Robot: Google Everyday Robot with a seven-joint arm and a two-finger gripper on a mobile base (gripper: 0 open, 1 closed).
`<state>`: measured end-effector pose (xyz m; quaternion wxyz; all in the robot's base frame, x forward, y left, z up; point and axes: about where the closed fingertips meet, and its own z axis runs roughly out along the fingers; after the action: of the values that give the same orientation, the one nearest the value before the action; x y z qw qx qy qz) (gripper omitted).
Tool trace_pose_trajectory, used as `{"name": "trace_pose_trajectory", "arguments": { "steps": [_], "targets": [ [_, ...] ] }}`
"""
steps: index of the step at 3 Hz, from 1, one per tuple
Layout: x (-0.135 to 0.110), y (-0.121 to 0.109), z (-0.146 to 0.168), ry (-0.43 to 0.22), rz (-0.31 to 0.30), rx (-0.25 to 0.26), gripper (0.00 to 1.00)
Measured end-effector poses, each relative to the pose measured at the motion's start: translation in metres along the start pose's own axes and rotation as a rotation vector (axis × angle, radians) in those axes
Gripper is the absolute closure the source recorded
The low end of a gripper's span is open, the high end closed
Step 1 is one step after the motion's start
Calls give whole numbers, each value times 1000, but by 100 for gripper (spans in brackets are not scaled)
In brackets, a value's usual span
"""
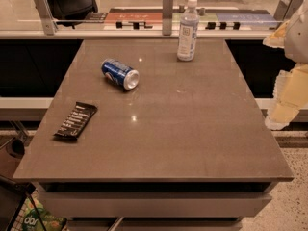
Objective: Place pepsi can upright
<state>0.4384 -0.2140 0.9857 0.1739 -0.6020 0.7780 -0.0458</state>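
Observation:
The pepsi can (120,73) is blue with a silver end and lies on its side on the grey table (192,129), in the far left part. Its silver end faces the front right. My gripper (288,93) shows as a pale yellow-white shape at the right edge of the view, beyond the table's right side. It is far from the can and holds nothing that I can see.
A clear plastic bottle (187,30) with a white cap stands upright at the table's far edge. A dark snack bar (75,121) lies flat near the left edge. A glass partition with posts (167,13) runs behind the table.

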Motion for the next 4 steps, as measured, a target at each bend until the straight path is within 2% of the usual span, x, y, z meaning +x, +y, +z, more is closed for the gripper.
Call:
{"name": "trace_pose_trajectory", "arguments": {
  "steps": [1, 2, 3, 4],
  "targets": [
    [-2, -1, -1, -4, -1, 2, 0],
    [-22, -5, -2, -27, 21, -3, 0],
    [-49, -17, -4, -80, 95, -8, 0],
    [-76, -32, -1, -123, 208, -28, 0]
  ]
}}
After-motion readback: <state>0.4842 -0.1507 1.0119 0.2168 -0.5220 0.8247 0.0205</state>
